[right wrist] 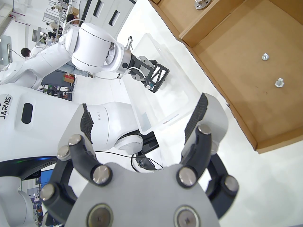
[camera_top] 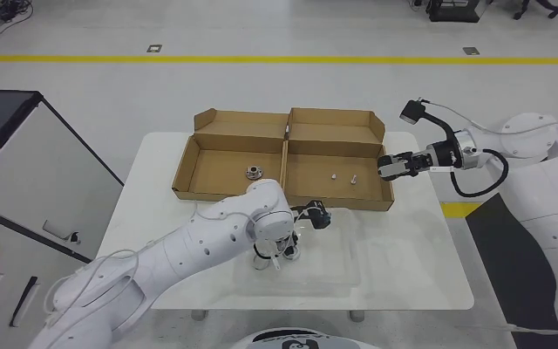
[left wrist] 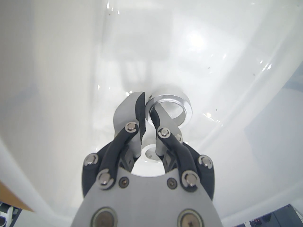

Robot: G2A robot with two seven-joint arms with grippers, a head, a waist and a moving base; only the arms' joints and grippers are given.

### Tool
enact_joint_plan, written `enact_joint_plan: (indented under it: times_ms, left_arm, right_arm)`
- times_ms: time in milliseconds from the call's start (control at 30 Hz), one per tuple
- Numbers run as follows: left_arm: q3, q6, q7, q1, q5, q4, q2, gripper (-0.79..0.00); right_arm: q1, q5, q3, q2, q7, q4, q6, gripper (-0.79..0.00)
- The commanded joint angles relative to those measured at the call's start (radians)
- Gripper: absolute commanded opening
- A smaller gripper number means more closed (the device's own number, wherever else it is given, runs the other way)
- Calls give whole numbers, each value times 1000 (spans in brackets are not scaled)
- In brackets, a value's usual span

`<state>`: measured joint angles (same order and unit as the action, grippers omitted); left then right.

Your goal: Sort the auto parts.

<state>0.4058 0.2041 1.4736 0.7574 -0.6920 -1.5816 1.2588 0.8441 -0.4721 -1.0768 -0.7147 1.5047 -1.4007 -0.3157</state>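
Although the top view places the left gripper low inside the clear plastic tray on the near side of the table, the left wrist view gives the grip itself. The ribbed black pads are clamped on the wall of a machined metal ring, one finger inside the bore and the other outside. The left arm bends steeply down from above. The right wrist view adds the right gripper, jaws spread wide and holding nothing, above the table just beside the right cardboard box. That arm stretches in from the right. Two small hex-headed bolts stand apart on that box's floor, and a round flanged hub sits in the left box.
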Motion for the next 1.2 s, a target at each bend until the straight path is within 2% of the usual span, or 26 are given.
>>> enact_joint_plan:
  times_ms: [0, 200, 600, 733, 933, 1167]
  left_arm:
    - [25, -15, 16, 1, 8, -27, -8, -785]
    - [126, -48, 61, 13, 31, -151, -44, -785]
    - [308, -93, 62, 38, 81, -372, -124, -785]
    - [387, -103, 47, 59, 174, -417, -142, -785]
    - [508, -8, -55, 134, 383, -388, -162, -785]
    - [603, 162, -211, 231, 674, -252, -174, -785]
  right_arm:
    - [0, 0, 0, 0, 0, 0, 0, 0]
    - [0, 0, 0, 0, 0, 0, 0, 0]
    - [0, 0, 0, 0, 0, 0, 0, 0]
    - [0, 0, 0, 0, 0, 0, 0, 0]
    - [0, 0, 0, 0, 0, 0, 0, 0]
    - [0, 0, 0, 0, 0, 0, 0, 0]
